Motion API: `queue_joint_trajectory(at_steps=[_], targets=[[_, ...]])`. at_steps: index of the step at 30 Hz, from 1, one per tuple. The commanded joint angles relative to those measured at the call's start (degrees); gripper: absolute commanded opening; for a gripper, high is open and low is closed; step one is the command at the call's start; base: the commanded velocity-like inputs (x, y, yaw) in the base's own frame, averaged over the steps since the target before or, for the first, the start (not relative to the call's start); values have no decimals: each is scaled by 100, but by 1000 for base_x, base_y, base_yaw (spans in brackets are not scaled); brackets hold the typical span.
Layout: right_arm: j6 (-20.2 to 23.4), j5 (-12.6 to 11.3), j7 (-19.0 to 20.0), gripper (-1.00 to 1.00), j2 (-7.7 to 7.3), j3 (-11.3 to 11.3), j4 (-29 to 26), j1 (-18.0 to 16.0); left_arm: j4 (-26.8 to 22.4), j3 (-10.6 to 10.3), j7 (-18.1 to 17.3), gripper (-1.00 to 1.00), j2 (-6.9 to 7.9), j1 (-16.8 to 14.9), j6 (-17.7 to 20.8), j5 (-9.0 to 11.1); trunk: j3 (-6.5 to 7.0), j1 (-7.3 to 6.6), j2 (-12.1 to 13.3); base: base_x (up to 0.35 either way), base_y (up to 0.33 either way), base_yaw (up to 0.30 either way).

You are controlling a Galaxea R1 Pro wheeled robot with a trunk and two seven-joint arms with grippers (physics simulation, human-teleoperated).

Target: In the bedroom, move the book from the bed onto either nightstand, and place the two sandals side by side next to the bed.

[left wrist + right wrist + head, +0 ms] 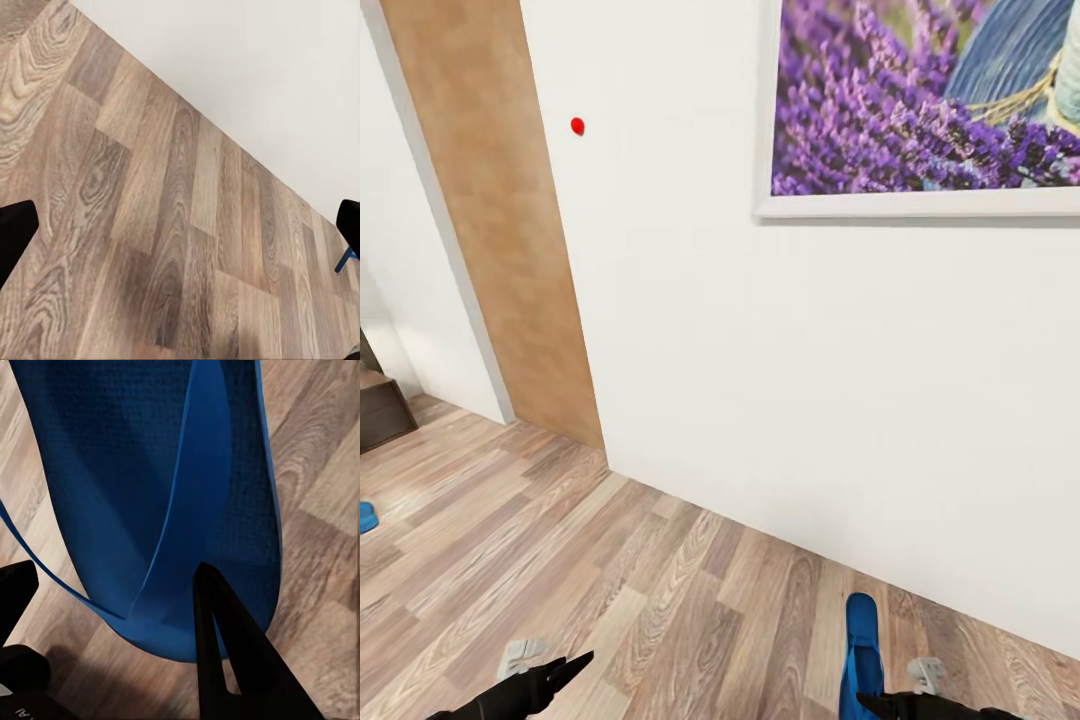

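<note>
My right gripper [875, 704] is shut on a bright blue sandal [861, 640], which stands on end above the wood floor near the wall. In the right wrist view the sandal [112, 472] is very close, its sole and thin strap lying between the black fingers [225, 652]. The other sandal [365, 517] lies on the floor at the far left edge. My left gripper [565, 668] hangs open and empty over bare planks; its fingertips [15, 232] stand far apart. The book is out of view.
A white wall [780, 380] with a framed lavender picture [920, 100] stands close ahead. A tan wooden panel [500, 220] runs down at the left, with a dark brown piece of furniture [380, 412] beyond it. Wood-plank floor [560, 560] stretches leftward.
</note>
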Motion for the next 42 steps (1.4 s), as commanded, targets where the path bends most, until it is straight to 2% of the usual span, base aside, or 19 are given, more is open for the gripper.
queue_joint_trajectory(at_steps=[1,8,17,42], targets=[[3,45,39,-100,-1,-57,-2,-1,0,6,-18,100,0,-4,58,29,-6,1,-2,103,-57,56],[4,45,39,-100,-1,-57,-2,-1,0,13,-18,100,0,-3,58,29,-6,1,-2,54,-15,14],[1,45,32,-100,-1,-57,-2,-1,0,6,-18,100,0,-2,58,30,-6,1,-2,287,0,40],[2,45,31,-100,-1,-57,-2,-1,0,15,-21,100,0,-3,58,30,-6,1,-2,22,0,230]])
